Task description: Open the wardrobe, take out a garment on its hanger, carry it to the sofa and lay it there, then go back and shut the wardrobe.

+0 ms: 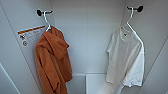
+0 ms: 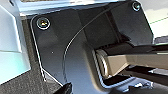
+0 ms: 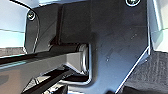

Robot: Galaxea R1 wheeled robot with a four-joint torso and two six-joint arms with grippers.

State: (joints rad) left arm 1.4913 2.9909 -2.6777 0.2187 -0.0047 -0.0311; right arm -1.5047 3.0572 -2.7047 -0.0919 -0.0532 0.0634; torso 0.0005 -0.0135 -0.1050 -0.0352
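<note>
The wardrobe (image 1: 87, 37) stands open, so the first step is done. The shirt (image 1: 126, 57) hangs untouched on its hanger (image 1: 130, 21) from the right hook (image 1: 137, 9); an orange hooded garment (image 1: 52, 60) hangs on the left. Taking, carrying, laying and closing remain. Neither arm reaches toward the clothes, and the fingers of both grippers stand open.

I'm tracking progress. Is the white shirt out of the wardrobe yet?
No. The shirt hangs on its hanger from a hook inside the wardrobe.
</note>
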